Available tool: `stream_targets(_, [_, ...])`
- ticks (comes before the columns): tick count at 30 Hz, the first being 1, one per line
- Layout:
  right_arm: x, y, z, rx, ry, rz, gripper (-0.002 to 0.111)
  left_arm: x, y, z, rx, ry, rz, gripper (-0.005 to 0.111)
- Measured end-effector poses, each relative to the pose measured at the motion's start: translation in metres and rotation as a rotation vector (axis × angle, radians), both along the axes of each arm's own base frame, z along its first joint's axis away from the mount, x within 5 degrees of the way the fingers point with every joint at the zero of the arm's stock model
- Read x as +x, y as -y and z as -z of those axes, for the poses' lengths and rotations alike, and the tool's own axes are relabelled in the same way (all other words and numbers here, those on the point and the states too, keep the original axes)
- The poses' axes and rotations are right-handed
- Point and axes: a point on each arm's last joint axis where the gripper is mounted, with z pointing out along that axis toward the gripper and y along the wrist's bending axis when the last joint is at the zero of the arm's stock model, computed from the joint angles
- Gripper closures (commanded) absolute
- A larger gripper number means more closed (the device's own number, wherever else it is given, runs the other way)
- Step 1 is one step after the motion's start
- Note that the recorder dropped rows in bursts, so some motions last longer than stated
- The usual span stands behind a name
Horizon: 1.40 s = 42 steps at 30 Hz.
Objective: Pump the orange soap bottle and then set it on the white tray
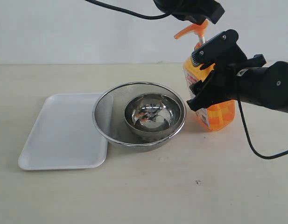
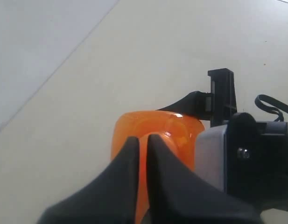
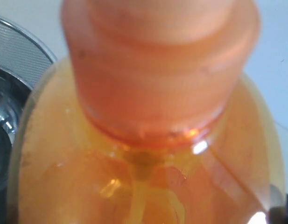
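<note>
Clamping the orange soap bottle around its body, the right pincer is spread wide on it at 3 o'clock of the mesh bowl. The left pincer, fingers nearly together, sits on the pump head. The white tray lies at the bowl's 9 o'clock.

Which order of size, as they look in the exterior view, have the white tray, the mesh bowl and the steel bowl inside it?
1. white tray and mesh bowl: they look about equal, so not ranked.
2. steel bowl: clearly smallest.
</note>
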Motion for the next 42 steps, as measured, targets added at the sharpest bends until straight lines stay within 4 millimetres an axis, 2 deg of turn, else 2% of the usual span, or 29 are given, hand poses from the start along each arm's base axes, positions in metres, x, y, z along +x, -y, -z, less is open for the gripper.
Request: stream_targets(42, [0.0004,0.0000,-0.0005,0.008,-0.001,0.007,0.108,0.0026,0.0048,0.0042,-0.034,-0.023,-0.008,0.102])
